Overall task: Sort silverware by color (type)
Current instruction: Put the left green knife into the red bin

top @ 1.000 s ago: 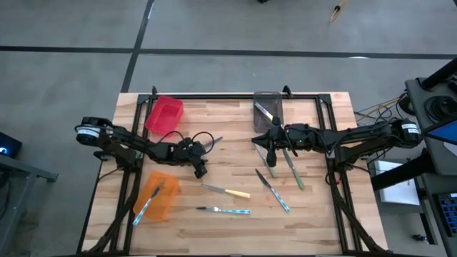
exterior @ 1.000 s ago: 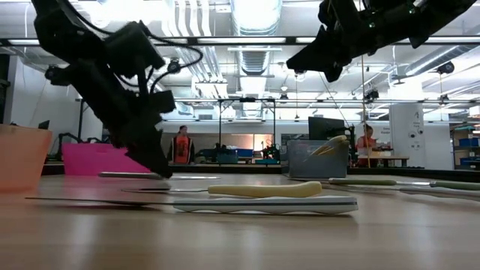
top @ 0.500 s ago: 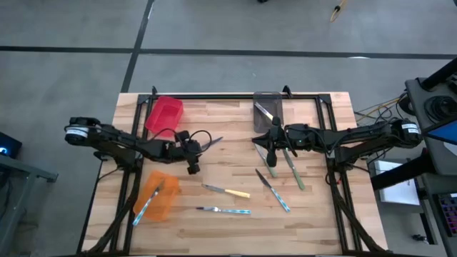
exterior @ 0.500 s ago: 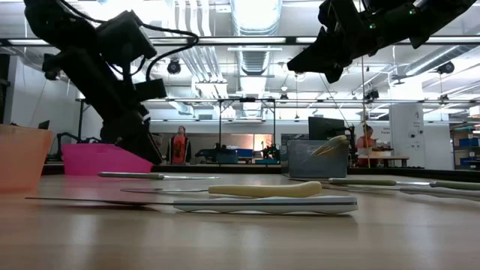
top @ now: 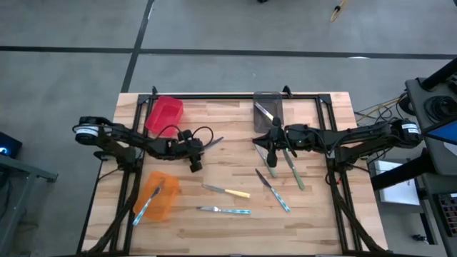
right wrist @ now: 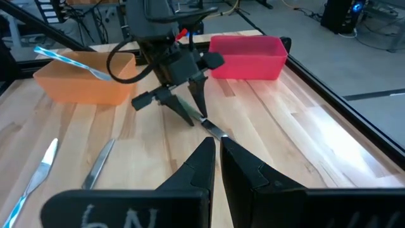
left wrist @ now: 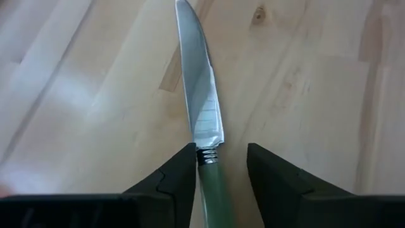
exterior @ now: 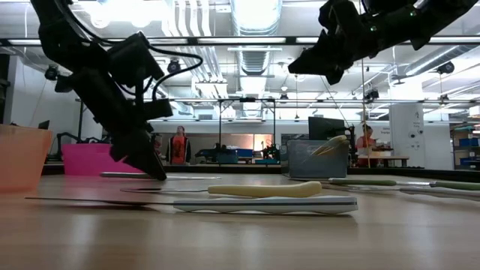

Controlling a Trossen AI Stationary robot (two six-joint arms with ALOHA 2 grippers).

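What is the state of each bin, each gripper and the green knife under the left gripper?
Red bin: looks empty.
Orange bin: holds a blue knife.
Grey bin: holds a knife.
Left gripper: open around the green knife, which lies flat.
Right gripper: shut, empty.

A wooden table (top: 235,228) carries scattered knives (top: 227,190), a red bin (top: 164,114), orange bin (top: 158,196) and grey bin (top: 268,111).

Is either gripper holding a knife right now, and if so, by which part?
The left gripper straddles the green-handled knife at the top of its handle, just below the blade; whether it grips yet cannot be told. The right gripper is shut and holds nothing.
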